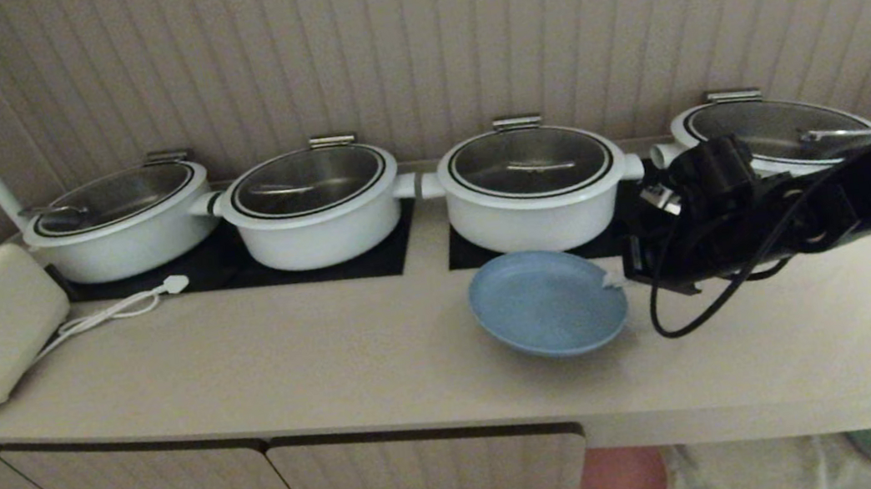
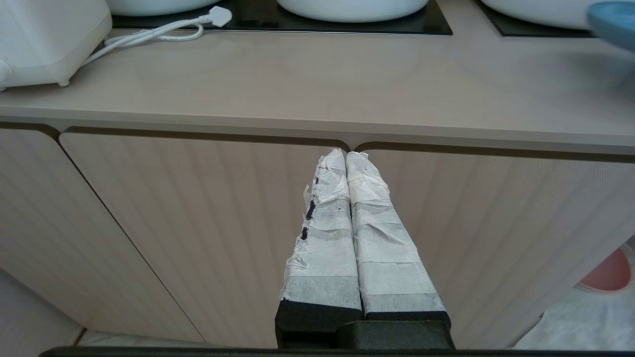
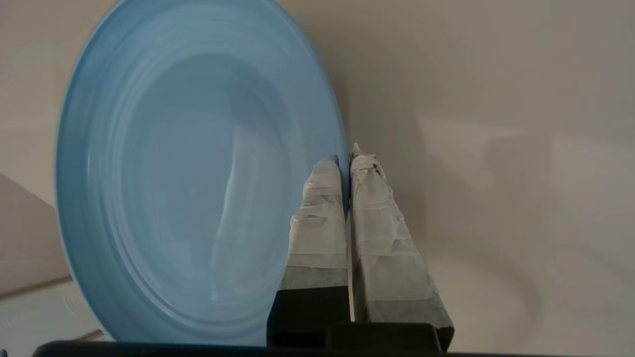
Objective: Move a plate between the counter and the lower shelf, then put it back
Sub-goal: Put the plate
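We carry the light-blue plate point(image 1: 547, 302) just over the desk point(image 1: 333, 359).
Right hand point(image 1: 615, 280) pinches its 3 o'clock rim; next, lower it flat.

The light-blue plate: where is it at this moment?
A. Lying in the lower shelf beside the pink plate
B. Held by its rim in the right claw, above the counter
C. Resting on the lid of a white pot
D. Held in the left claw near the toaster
B: the right claw is shut on the rim of the light-blue plate, which hangs tilted over the counter.
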Robot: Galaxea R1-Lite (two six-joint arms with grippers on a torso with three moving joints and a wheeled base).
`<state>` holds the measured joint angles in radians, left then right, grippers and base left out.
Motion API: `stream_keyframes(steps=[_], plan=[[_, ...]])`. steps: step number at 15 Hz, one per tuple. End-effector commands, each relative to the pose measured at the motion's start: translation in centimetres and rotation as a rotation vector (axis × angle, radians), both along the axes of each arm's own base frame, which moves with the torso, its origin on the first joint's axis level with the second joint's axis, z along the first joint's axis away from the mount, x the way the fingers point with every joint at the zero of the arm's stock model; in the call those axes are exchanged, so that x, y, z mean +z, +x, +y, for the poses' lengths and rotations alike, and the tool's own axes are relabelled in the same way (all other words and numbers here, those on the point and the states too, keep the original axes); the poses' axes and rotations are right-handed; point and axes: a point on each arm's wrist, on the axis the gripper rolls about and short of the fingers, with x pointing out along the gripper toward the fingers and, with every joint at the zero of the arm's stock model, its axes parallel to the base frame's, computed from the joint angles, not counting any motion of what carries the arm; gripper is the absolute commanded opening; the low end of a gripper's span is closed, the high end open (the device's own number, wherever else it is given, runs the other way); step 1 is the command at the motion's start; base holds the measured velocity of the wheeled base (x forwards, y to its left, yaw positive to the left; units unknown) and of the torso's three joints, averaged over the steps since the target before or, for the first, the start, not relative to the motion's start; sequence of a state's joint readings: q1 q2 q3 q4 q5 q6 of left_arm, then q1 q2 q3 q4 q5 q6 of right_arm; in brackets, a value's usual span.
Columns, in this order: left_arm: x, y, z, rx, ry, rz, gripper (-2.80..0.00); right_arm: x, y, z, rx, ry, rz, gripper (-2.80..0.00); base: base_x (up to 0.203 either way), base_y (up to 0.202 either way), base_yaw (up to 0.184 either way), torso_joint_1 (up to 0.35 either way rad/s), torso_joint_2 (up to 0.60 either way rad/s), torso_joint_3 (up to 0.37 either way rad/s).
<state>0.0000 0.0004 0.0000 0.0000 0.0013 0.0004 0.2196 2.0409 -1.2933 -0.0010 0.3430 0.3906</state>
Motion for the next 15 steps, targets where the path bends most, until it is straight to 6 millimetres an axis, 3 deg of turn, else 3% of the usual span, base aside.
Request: stream_keyframes(steps=[1, 8, 15], plan=[[0.0, 0.0, 0.0, 0.0, 0.0, 0.0, -2.8, -0.8, 0.8, 0.8, 0.015, 0.001, 0.01, -2.8, 0.0, 0.0, 0.0, 0.0, 0.0, 0.0], [0.0, 0.0, 0.0, 0.0, 0.0, 0.0, -2.8, 1.0, 1.4, 3.7, 0.078, 0.015, -0.064, -2.8, 0.0, 0.0, 0.0, 0.0, 0.0, 0.0], [0.0, 0.0, 0.0, 0.0, 0.0, 0.0, -2.8, -0.5, 2.3, 4.5, 0.09, 0.001, -0.029, -2.8, 0.0, 0.0, 0.0, 0.0, 0.0, 0.0]])
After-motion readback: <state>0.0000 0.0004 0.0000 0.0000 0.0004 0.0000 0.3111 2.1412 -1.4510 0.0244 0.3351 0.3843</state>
